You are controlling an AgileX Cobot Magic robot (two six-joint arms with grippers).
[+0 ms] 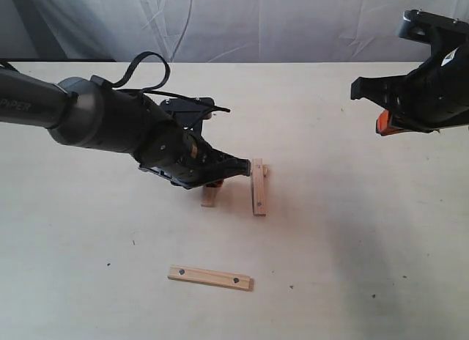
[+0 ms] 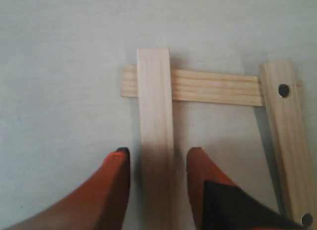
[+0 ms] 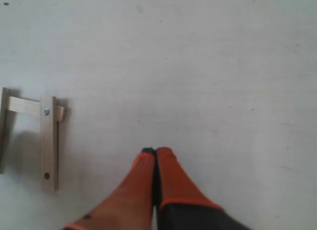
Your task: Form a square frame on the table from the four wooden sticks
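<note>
Left wrist view: on the table (image 2: 59, 36), the three-stick U (image 2: 213, 86) has its plain stick (image 2: 154, 101) straddled by my left hand (image 2: 157, 152), fingers (image 2: 115, 185) spread, not touching. I'd square it to the holed stick (image 2: 284, 136), then fetch the fourth stick (image 1: 210, 277), well apart from the U; right hand (image 3: 152, 153) pinched together, empty.

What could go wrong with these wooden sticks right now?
The left tool straddles the plain pale-wood strip, which only rests on the grained pale cross strip. A nudge might knock it askew, along with the wider pale-wood strip with dark holes. The fourth pale-wood strip lies apart; adding it might bump the three stacked ones.
</note>
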